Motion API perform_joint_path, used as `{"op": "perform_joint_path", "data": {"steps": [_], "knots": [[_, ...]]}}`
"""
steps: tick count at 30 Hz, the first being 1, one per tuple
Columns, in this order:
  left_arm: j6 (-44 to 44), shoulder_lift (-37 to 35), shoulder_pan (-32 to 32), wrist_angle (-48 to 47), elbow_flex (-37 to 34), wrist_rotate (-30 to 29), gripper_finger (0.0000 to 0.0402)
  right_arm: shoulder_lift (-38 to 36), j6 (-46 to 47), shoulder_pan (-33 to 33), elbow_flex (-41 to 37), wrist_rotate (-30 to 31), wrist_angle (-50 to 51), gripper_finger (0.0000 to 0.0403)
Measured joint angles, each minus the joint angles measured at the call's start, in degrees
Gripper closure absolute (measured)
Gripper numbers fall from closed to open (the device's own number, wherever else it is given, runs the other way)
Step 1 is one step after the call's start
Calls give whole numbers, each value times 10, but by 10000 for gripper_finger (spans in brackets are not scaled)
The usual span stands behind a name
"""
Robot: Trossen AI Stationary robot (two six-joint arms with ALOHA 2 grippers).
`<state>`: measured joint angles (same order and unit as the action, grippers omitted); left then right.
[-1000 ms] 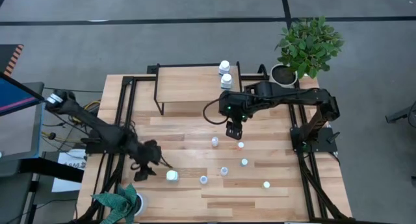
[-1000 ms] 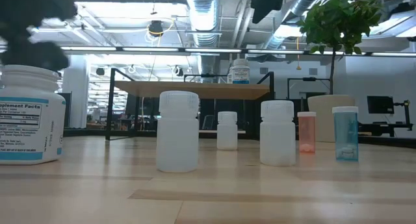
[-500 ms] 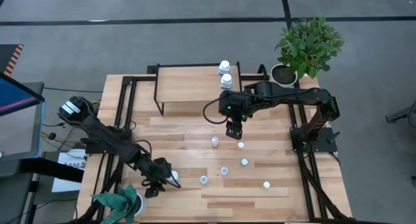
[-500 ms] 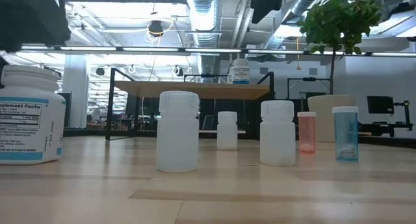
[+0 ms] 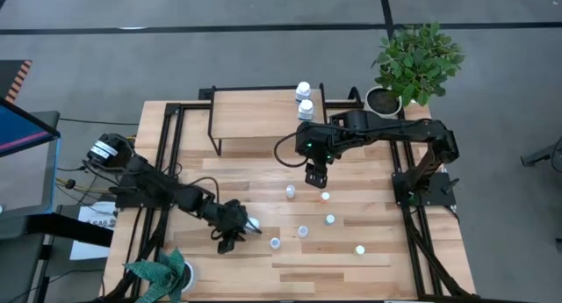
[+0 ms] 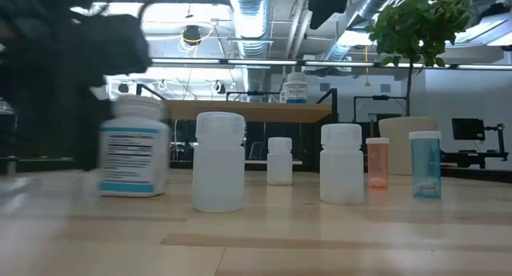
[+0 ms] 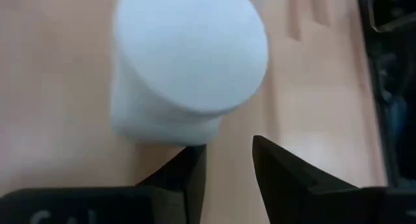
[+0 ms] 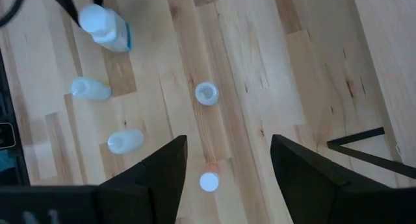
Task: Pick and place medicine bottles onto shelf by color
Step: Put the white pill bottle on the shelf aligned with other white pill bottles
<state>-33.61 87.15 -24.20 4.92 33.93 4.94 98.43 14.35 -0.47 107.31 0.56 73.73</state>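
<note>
The left gripper (image 5: 235,234) sat low over the wood, its 2 dark, flat-faced fingers (image 7: 188,175) drawn together with only a thin slit between them and nothing clamped in it. Just beyond the fingertips stood the large white medicine bottle (image 7: 188,55), a squat plastic cylinder with a smooth round cap. From table height it showed upright, with a blue-edged printed label. Whether the fingertips touched its side could not be told.

Just past that bottle from the gripper stood a tiny pale-capped bottle (image 5: 275,243). Farther out on the plank tabletop (image 5: 421,268) stood other small ones, well apart from each other. From table height, 3 of them were cloudy white ribbed-cap cylinders, the nearest (image 6: 218,160) tallest in view. Beside them stood a slim orange-red vial (image 6: 377,162) and a slim pale blue vial (image 6: 425,164).

The right gripper (image 5: 316,180) hung well away across the table, above the planks, its 2 blunt fingers spread wide and holding nothing. A small white-capped bottle (image 8: 207,93) stood below it.

Beyond the right gripper stood the shelf (image 5: 255,117), a light-wood rectangle on thin black metal legs. It carried 2 white labelled bottles (image 5: 304,90) one behind the other at the end nearer the right arm.
</note>
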Motion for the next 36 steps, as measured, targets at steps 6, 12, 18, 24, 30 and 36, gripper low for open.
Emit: {"op": "perform_joint_path", "data": {"steps": [6,12,18,24,30,36], "knots": [[62,0,61,55,0,0,292,0,0,0,0,0,1,159],[106,4,103,85,0,2,292,0,0,0,0,0,13,159],[138,45,118,141,0,10,293,0,1,0,0,0,13,159],[166,97,133,156,42,11,293,0,3,0,0,0,14,159],[208,129,151,149,99,8,293,0,3,0,0,0,18,159],[266,118,175,7,151,35,293,0,9,2,0,0,46,159]]}}
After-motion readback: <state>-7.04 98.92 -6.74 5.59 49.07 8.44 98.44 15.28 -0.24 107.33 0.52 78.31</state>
